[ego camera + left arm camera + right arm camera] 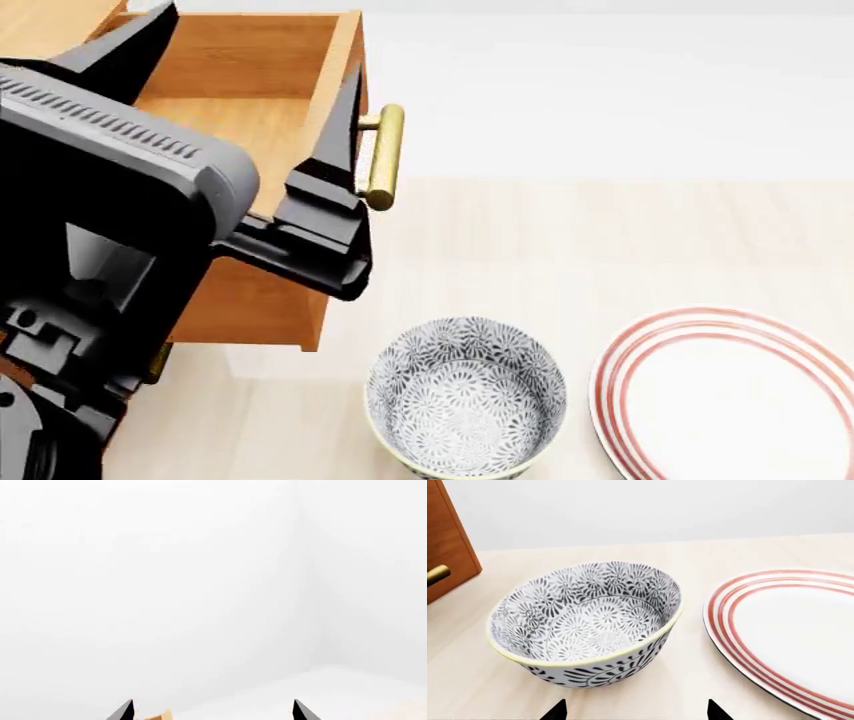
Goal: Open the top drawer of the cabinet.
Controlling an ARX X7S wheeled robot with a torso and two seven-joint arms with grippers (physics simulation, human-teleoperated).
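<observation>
Left gripper (pixel 212 711): only two dark fingertips poke in at the bottom edge of the left wrist view, well apart, nothing between them. A sliver of pale wood shows beside one tip; everything else there is blank white wall and floor.

Right gripper (pixel 635 711): again two dark tips only, at the bottom edge of the right wrist view, spread apart and empty. Just beyond them sits the bowl (pixel 586 625), grey floral pattern, yellowish rim, upright on the pale wood floor (pixel 707 550). The plate (pixel 790 635), white with red rings, lies beside the bowl without touching it and is cut off at the right edge. At the far left edge, a corner of the cabinet (pixel 447 555) with a stub of brass handle; which drawer it belongs to cannot be told.

Head view: the left arm (pixel 120 200) fills the left half of the frame and hides much of the cabinet. The top drawer (pixel 254 90) sits in the upper left, pulled out, its lighter interior exposed. Its brass handle (pixel 384 155) stands at the drawer's front, upper centre-left, with a dark part of the arm overlapping the drawer front beside it in the view; contact cannot be made out. Lower drawers hidden. Right arm not visible in this view. Bowl bottom centre, plate cropped at the lower right.
</observation>
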